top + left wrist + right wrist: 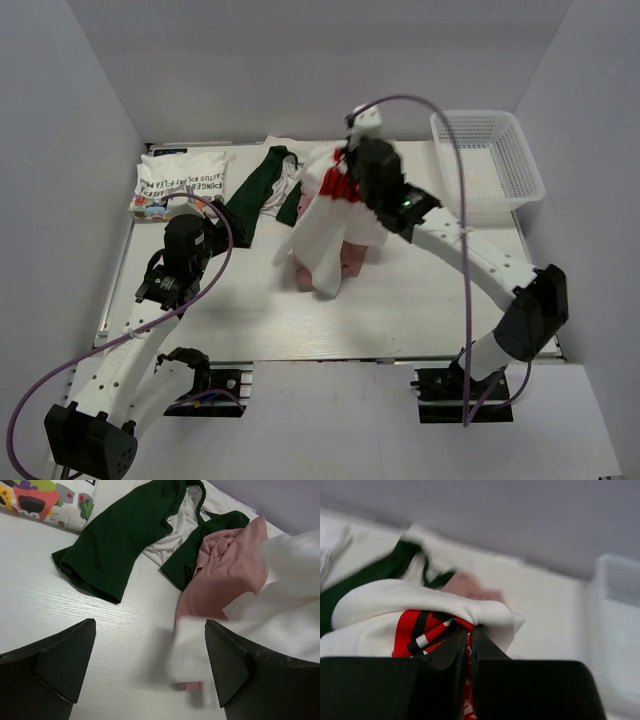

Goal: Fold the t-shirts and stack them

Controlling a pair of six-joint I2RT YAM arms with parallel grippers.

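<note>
Right tool [469, 631] tight on red-graphic t-shirt [395, 602]

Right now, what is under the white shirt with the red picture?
Under the white shirt, the pink shirt peeks out. The rest is covered, so anything else there cannot be seen.

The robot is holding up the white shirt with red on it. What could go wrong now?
The right hand pinches only a small fold of the white shirt, so the shirt might slip out. Its hanging end drapes over the pink shirt and could drag that along.
</note>
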